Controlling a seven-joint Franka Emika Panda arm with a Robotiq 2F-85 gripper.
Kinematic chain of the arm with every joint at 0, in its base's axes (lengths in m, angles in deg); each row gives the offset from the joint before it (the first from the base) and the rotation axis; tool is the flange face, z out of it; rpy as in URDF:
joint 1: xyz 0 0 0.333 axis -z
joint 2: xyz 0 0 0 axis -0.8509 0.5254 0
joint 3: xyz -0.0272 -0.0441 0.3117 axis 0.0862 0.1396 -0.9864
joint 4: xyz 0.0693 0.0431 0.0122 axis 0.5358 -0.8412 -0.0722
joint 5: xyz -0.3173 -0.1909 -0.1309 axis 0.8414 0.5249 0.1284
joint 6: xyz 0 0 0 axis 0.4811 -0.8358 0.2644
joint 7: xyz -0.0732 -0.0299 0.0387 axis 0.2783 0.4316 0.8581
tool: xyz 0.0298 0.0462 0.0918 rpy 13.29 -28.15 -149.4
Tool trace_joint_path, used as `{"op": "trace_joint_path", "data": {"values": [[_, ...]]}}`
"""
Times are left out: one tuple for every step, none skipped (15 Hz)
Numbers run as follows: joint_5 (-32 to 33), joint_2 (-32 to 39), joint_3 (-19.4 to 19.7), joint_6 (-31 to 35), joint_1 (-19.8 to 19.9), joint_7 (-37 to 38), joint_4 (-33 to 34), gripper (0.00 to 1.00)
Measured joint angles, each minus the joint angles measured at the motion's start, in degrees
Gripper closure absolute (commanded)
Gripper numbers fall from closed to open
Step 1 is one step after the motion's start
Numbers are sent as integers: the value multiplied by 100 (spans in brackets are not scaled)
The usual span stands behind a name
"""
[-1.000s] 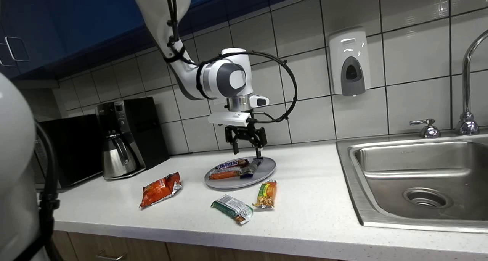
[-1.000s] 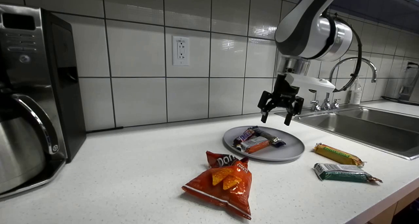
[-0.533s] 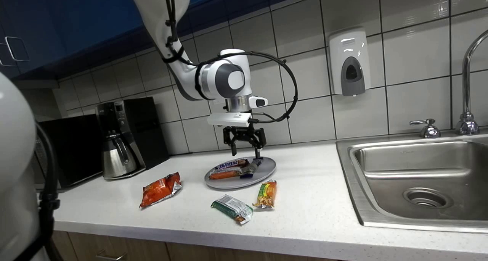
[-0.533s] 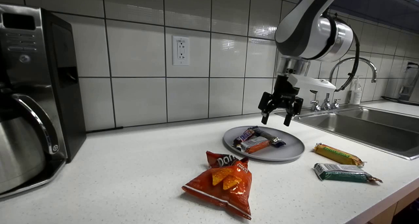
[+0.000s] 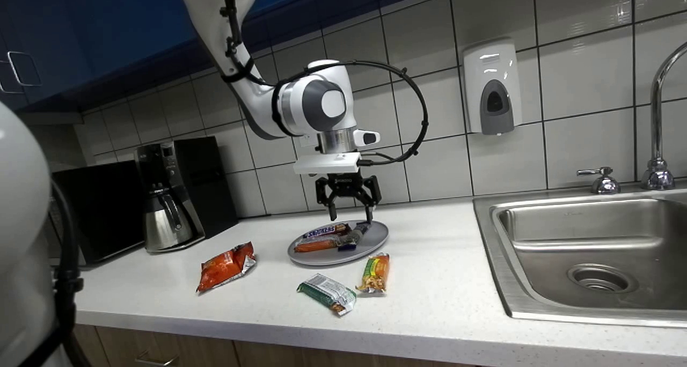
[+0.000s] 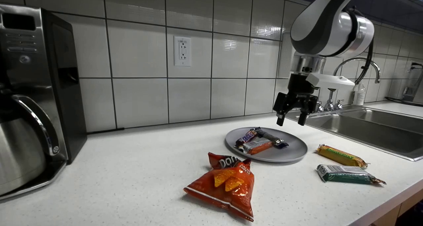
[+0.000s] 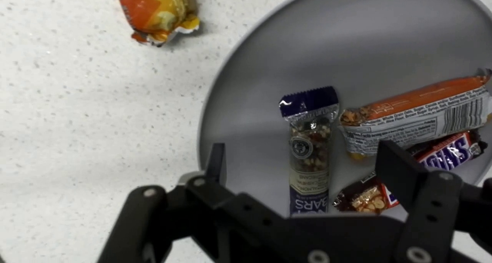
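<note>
My gripper is open and empty, pointing down above the far side of a round grey plate. In the wrist view its fingers stand apart, with a nut bar in clear and purple wrap seen between them, lower down on the plate. The gripper body hides the bar's near end. An orange and silver bar lies beside it on the plate. A Snickers bar lies there too, partly hidden behind the right finger. In an exterior view the gripper hangs clear above the plate's rim.
A yellow-orange bar and a green and white bar lie on the counter near the plate. A red Doritos bag lies on its other side. A coffee maker, a steel sink and a tiled wall flank the area.
The gripper has shifted right in an exterior view and turned slightly, so both fingers now show more squarely in an exterior view. It stays open. The plate and the snacks have not moved.
</note>
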Motion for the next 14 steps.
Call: {"op": "trace_joint_path", "data": {"values": [[94, -77, 49, 0, 0, 0, -82, 0], [177, -151, 106, 1, 1, 0, -168, 0], [252, -218, 165, 5, 2, 0, -260, 0], [305, -279, 217, 10, 3, 0, -348, 0], [339, -340, 265, 16, 3, 0, -444, 0], [352, -395, 302, 23, 4, -2, -535, 0], [355, -450, 331, 24, 4, -5, -621, 0], [357, -507, 352, 25, 4, -12, -709, 0], [357, -562, 373, 26, 4, -21, -793, 0], [359, -621, 395, 26, 4, -35, -881, 0], [369, -673, 413, 26, 4, -41, -961, 0], [393, -726, 436, 26, 4, -44, -1038, 0], [456, -781, 474, 26, 5, -44, -1117, 0], [551, -829, 516, 26, 7, -44, -1189, 0]]}}
